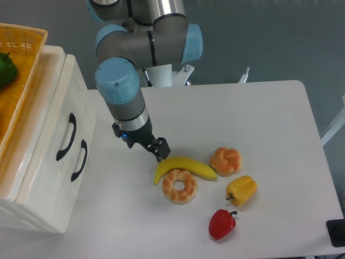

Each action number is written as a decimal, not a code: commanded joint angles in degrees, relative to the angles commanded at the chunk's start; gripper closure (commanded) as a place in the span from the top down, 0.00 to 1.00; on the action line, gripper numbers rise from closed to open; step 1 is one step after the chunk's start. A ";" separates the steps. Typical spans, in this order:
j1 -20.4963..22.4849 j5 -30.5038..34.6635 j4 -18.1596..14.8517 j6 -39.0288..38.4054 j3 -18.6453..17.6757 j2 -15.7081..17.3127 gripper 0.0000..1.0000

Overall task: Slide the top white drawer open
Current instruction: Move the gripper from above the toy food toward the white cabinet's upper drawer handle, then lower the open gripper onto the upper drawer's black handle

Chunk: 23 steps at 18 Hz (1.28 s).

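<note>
The white cabinet stands at the left edge of the table, both drawers pushed in. The top white drawer carries the curved black handle nearer the cabinet's top. The lower drawer's handle sits just right of it. My gripper hangs high over the table, well right of the handles and above the left end of the banana. Its fingers are wide open with nothing between them.
A glazed ring pastry, a twisted bun, a yellow pepper and a red pepper lie right of the gripper. A wicker basket holding a green pepper sits on top of the cabinet.
</note>
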 joint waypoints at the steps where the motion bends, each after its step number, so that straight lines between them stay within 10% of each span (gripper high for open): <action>1: -0.52 -0.44 -0.26 -2.02 0.00 0.00 1.00; 13: -1.94 -4.56 -1.05 -13.55 1.14 0.35 1.00; 23: 1.93 -14.23 -9.22 -12.76 2.81 0.70 1.00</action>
